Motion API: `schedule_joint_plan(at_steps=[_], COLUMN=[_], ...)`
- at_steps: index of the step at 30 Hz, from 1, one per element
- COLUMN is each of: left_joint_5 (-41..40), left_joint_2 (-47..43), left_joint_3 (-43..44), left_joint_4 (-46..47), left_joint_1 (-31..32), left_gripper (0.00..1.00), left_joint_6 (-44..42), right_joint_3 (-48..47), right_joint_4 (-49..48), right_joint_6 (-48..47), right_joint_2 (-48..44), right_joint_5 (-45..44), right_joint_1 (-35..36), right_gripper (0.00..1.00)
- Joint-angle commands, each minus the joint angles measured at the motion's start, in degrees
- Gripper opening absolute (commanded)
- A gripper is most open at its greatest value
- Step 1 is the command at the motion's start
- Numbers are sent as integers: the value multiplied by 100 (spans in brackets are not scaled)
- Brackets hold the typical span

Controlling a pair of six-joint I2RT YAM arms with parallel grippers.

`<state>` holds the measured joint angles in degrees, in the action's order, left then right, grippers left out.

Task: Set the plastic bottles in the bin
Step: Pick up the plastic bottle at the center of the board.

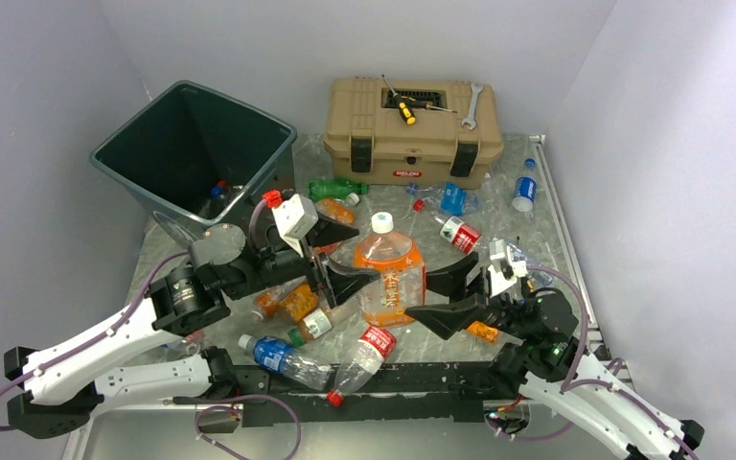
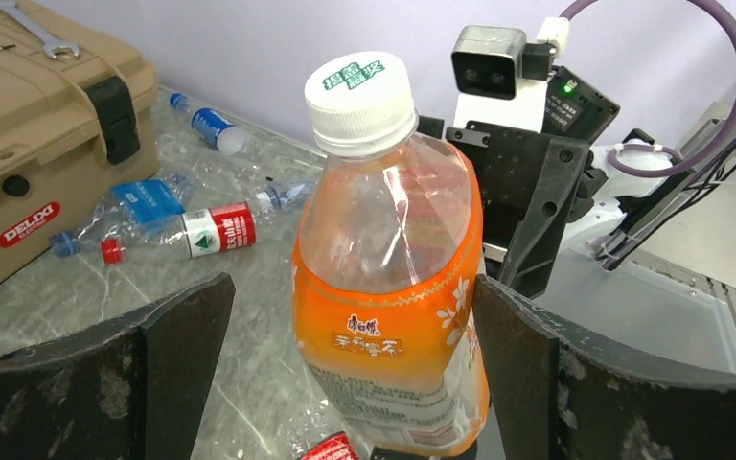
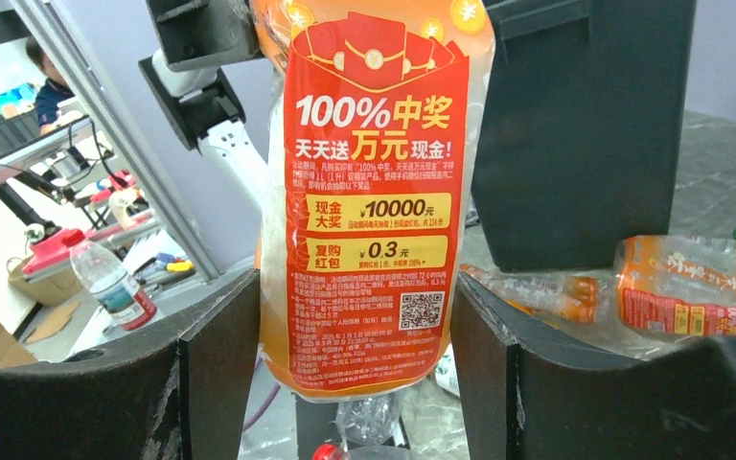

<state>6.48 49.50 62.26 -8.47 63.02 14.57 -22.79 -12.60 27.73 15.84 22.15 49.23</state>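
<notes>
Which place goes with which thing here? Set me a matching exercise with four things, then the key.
Things:
1. orange bottle with a white cap
2. wrench
3. green bottle
4. bin

Places:
A. on the toolbox lid
B. upright, gripped by the right tool
C. far left corner
D. lying flat in front of the toolbox

Pairs: 1-B, 2-A, 3-D, 4-C
</notes>
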Motion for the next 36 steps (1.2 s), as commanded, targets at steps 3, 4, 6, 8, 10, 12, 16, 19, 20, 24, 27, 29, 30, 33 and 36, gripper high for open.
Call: schedule_joint_plan(at_steps=[3, 4, 6, 8, 10, 12, 16, 19, 20, 24, 27, 29, 30, 33, 36], left_joint_5=[-331, -207, 216, 709, 1102, 1479, 2186, 2449, 2472, 2564, 2677, 2733, 2758, 2771, 2723], left_joint_2=[-343, -348, -273, -152, -44, 58, 274, 423, 459, 507, 540, 582, 606, 639, 630], left_joint_3=[128, 160, 239, 297, 280, 277, 335, 404, 411, 399, 439, 470, 481, 496, 492], left_joint_4=[-57, -50, -60, -31, 85, 175, 322, 361, 374, 520, 582, 604, 608, 617, 599], left_joint_1=[-96, -104, -104, -106, -106, -113, -140, -149, -150, -193, -228, -248, -255, -264, -273], left_gripper=[99, 99, 99, 100, 99, 99, 99, 99, 99, 95, 88, 79, 73, 55, 45], left_joint_6=[12, 5, -2, 38, 121, 179, 300, 372, 387, 460, 476, 481, 477, 486, 474], right_joint_3=[-328, -343, -378, -364, -314, -282, -322, -332, -327, -310, -272, -255, -253, -277, -332], right_joint_4=[-363, -381, -421, -526, -703, -892, -1062, -1125, -1142, -1121, -1093, -1067, -1063, -997, -850], right_joint_6=[-41, -39, -39, -12, 43, 118, 175, 188, 195, 164, 158, 147, 146, 120, 109], right_joint_2=[-164, -161, -108, -46, -28, -20, 123, 234, 265, 318, 311, 309, 307, 322, 295], right_joint_5=[165, 179, 252, 299, 326, 360, 499, 591, 607, 669, 674, 668, 676, 672, 608], right_joint_1=[34, 34, 34, 34, 34, 34, 34, 34, 38, 34, 34, 34, 34, 34, 35], right_gripper=[0, 0, 0, 0, 0, 0, 0, 0, 0, 0, 0, 0, 0, 0, 0])
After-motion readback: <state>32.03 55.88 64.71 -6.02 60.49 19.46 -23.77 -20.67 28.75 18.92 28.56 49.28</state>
